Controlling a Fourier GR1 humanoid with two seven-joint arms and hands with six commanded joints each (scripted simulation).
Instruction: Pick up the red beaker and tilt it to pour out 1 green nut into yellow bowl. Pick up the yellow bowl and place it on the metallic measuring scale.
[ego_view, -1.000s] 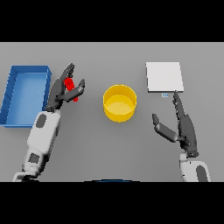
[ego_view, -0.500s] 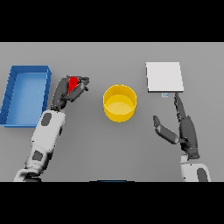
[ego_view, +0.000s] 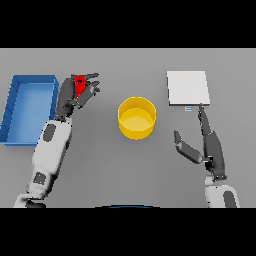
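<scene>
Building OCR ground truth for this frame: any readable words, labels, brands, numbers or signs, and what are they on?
No readable text anywhere.
Flat square metallic measuring scale: a small pale display strip on its near edge, too small to read.
Red beaker in the left hand, round yellow bowl, blue rectangular bin: no markings visible.

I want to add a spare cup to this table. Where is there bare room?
Bare table runs between the bowl and the scale, along the far edge behind both, and in front of the bowl between the arms. It is crowded by the tray, where the left robot hand holds the beaker. The right robot hand sits just below the scale.
</scene>
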